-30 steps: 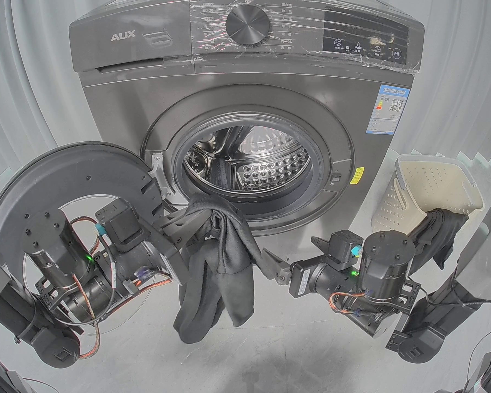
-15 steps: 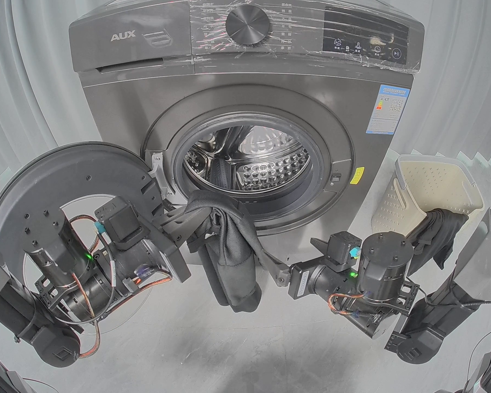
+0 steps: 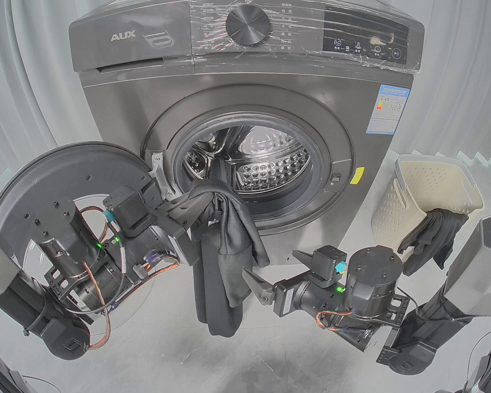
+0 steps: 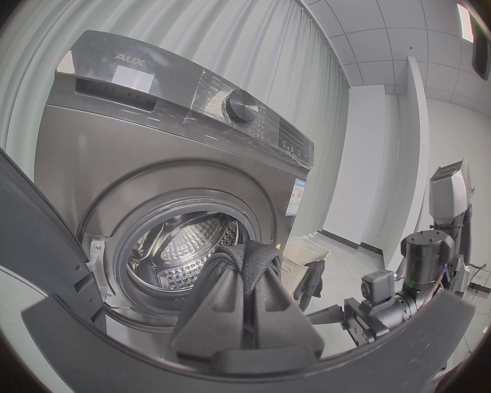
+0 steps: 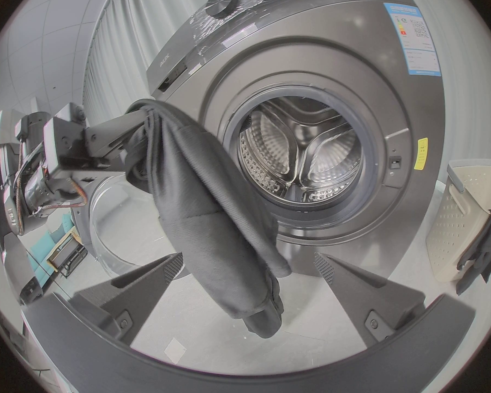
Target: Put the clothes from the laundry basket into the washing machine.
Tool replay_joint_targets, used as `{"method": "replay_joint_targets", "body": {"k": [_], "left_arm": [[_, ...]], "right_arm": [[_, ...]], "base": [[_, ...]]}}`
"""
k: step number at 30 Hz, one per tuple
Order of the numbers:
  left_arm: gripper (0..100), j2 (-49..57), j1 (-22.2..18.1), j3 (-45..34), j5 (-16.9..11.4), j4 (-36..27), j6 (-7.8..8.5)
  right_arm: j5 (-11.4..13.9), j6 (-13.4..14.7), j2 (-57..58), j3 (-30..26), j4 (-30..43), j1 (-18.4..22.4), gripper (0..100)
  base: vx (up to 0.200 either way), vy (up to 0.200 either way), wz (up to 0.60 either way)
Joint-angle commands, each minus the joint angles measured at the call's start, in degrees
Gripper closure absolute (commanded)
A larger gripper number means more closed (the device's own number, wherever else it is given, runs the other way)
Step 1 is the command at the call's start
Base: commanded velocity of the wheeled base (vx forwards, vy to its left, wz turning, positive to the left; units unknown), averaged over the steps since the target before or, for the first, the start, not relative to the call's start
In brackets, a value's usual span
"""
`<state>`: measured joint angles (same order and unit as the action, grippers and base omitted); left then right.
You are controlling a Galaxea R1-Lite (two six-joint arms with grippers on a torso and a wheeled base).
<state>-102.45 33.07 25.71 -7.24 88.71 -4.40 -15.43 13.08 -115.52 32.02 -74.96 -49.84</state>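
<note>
One dark grey fabric garment (image 3: pixel 223 257) hangs mid-frame, pinched in my left gripper (image 3: pixel 199 206); my right gripper (image 3: pixel 270 264) is spread wide.

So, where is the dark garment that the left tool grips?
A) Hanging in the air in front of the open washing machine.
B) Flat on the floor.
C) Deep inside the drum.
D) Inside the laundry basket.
A: the dark garment hangs from the left tool in front of the open mouth of the washing machine, and its lower end is clear of the floor.
</note>
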Motion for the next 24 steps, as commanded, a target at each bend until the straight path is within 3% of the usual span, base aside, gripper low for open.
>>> {"method": "replay_joint_targets", "body": {"k": [1,12,24], "left_arm": [[100,-2.05,-0.03,1.62,0.65,-0.03,0.01],[100,-4.16,-1.08,6.55,3.99,-0.03,-1.14],[100,-3.81,-1.26,6.90,4.08,-0.03,-1.22]], "right_arm": [[-0.04,0.02,-1.64,1.11,-0.19,-0.61,0],[0.05,-0.42,-5.16,4.89,-0.27,-0.88,0],[0.58,-2.80,-13.07,15.61,-2.21,0.35,0]], "base": [[0.000,0.000,0.00],[0.000,0.000,0.00],[0.000,0.000,0.00]]}}
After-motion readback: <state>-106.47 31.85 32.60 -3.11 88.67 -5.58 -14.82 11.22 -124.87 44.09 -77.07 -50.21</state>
